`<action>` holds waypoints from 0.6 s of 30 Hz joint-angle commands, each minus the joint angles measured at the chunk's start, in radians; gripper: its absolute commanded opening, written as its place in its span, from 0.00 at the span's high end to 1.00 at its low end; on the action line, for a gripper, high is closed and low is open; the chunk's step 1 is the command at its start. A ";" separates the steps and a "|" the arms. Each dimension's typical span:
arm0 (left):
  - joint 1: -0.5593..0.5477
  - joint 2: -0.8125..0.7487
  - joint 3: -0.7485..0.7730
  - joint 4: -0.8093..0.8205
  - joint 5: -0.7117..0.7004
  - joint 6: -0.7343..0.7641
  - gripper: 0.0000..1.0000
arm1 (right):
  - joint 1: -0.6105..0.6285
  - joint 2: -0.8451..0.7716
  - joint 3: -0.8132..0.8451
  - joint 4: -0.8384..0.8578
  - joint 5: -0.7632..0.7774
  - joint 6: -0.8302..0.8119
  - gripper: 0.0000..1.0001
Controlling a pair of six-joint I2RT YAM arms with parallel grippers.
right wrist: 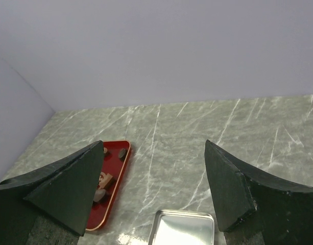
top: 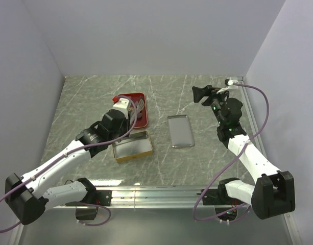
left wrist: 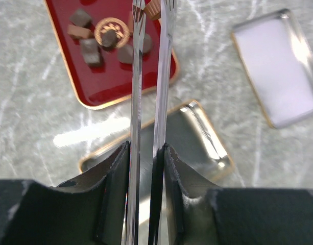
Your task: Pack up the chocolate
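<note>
Several small dark brown chocolate pieces [left wrist: 90, 51] lie on the red tray [left wrist: 95, 87], which also shows in the top view [top: 139, 97]. My left gripper [left wrist: 146, 153] is shut on metal tongs [left wrist: 161, 76] and hovers over the tray and the open gold tin [left wrist: 197, 138]. The tong tips reach the tray's far end, with a light brown piece [left wrist: 154, 7] between them at the frame's top edge. In the top view the left gripper [top: 123, 109] is above the tray's near side. My right gripper [top: 199, 94] is open, empty and raised at the back right.
The tin's silver lid [top: 180, 131] lies flat to the right of the gold tin [top: 131, 147]. The right wrist view shows the lid [right wrist: 184, 229] below, and the tray [right wrist: 118, 173] with chocolates [right wrist: 122, 152] to the left. Grey walls close three sides.
</note>
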 commanded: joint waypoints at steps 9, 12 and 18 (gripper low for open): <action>-0.122 -0.115 0.033 -0.251 -0.091 -0.223 0.69 | -0.009 0.001 -0.012 0.047 0.005 -0.019 0.14; -0.142 -0.129 0.047 -0.297 -0.075 -0.247 0.69 | -0.009 0.002 -0.016 0.046 0.012 -0.021 0.14; -0.156 -0.155 0.066 -0.332 -0.011 -0.254 0.70 | -0.009 0.015 -0.007 0.040 0.013 -0.024 0.14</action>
